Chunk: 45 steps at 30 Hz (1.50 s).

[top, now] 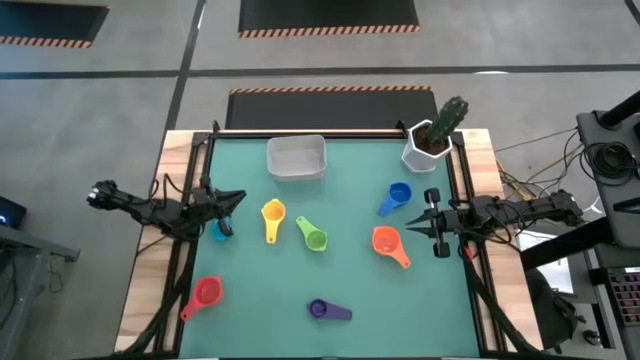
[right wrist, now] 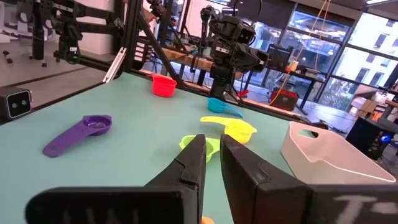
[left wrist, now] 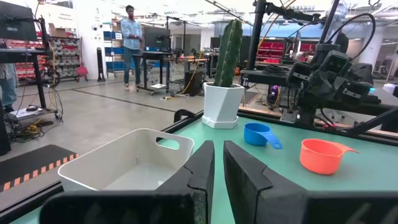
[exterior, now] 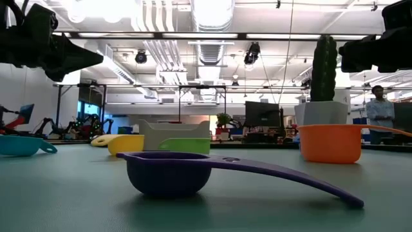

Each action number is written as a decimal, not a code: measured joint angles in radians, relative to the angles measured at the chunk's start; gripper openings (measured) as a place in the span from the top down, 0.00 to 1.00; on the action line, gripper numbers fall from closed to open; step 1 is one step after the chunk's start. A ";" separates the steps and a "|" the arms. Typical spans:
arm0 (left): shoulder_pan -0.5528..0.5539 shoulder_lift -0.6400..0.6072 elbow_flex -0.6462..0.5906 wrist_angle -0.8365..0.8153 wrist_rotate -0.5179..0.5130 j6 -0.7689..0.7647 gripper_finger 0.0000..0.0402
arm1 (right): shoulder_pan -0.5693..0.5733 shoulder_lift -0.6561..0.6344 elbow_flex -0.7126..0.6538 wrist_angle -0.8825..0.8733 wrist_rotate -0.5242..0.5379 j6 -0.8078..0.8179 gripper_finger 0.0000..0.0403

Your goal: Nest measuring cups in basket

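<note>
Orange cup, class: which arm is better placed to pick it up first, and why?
Probably the right. The orange cup lies just beside the right gripper, while the left gripper waits across the mat by the teal cup.

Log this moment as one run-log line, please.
basket: empty | measuring cups: scattered on table | left end effector: shut, idle | right end effector: shut, idle

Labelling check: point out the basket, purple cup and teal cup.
basket (top: 296, 158): high view, its bare floor.
purple cup (exterior: 168, 173): low view, bowl's outer wall.
teal cup (right wrist: 219, 106): right wrist view, bowl.
</note>
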 joint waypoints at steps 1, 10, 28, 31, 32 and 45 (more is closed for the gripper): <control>0.000 0.000 0.000 0.000 0.000 0.000 0.96 | 0.000 0.000 0.000 0.000 0.000 0.000 0.91; 0.000 0.000 0.000 0.000 0.000 0.000 0.96 | 0.000 0.000 0.000 0.000 0.000 0.000 0.91; 0.000 0.000 0.000 0.000 0.000 0.000 0.96 | 0.000 0.000 0.000 0.000 0.000 0.000 0.91; 0.000 0.000 0.000 0.000 0.000 0.000 0.96 | 0.000 0.000 0.000 0.002 0.000 0.000 0.91; 0.000 0.000 0.000 0.000 0.000 0.000 0.96 | 0.000 0.000 0.000 0.013 0.000 0.000 0.91; 0.000 0.000 0.000 0.083 0.003 -0.059 0.96 | 0.000 0.000 0.000 0.194 0.035 0.208 0.90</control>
